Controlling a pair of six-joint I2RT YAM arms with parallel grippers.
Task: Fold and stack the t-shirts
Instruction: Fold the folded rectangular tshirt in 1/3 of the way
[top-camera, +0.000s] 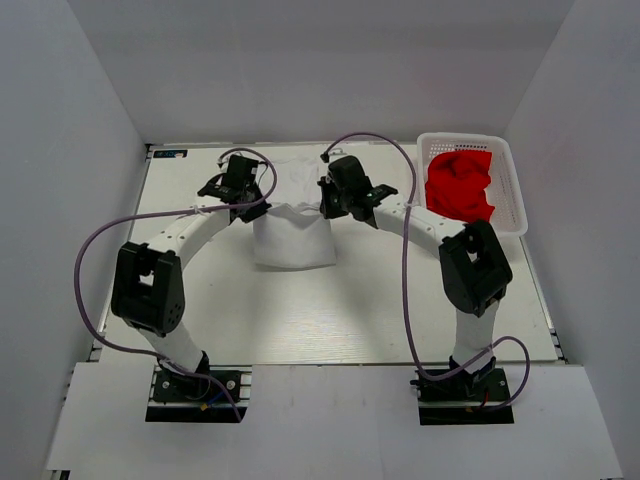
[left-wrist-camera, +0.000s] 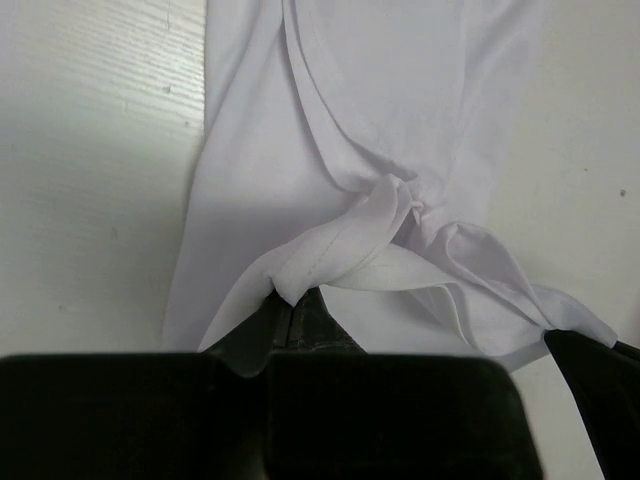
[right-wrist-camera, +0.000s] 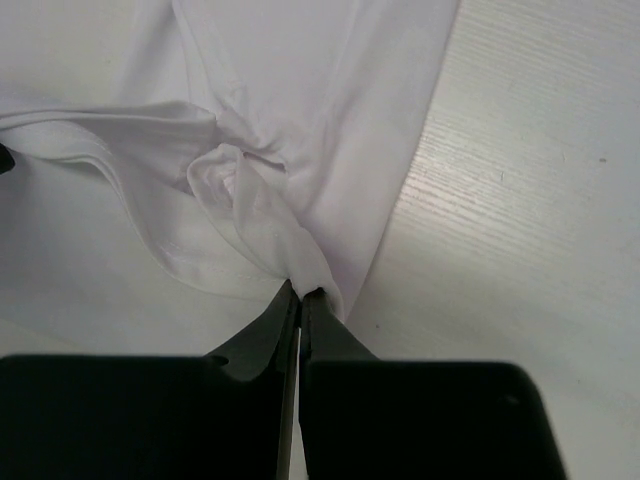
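Note:
The white t-shirt (top-camera: 293, 238) lies in the middle of the table, partly folded, an edge across its middle lifted between both arms. My left gripper (top-camera: 243, 208) is shut on a bunched edge of the white t-shirt (left-wrist-camera: 330, 250) at its far left. My right gripper (top-camera: 328, 207) is shut on a bunched edge of the white t-shirt (right-wrist-camera: 262, 215) at its far right. The jaws of both are pressed together with cloth pinched at the tips. The red t-shirt (top-camera: 461, 184) lies crumpled in the basket.
A white plastic lattice basket (top-camera: 512, 190) stands at the back right of the table. The white table top (top-camera: 300, 320) has bare room in front of the shirt. Purple cables loop from both arms.

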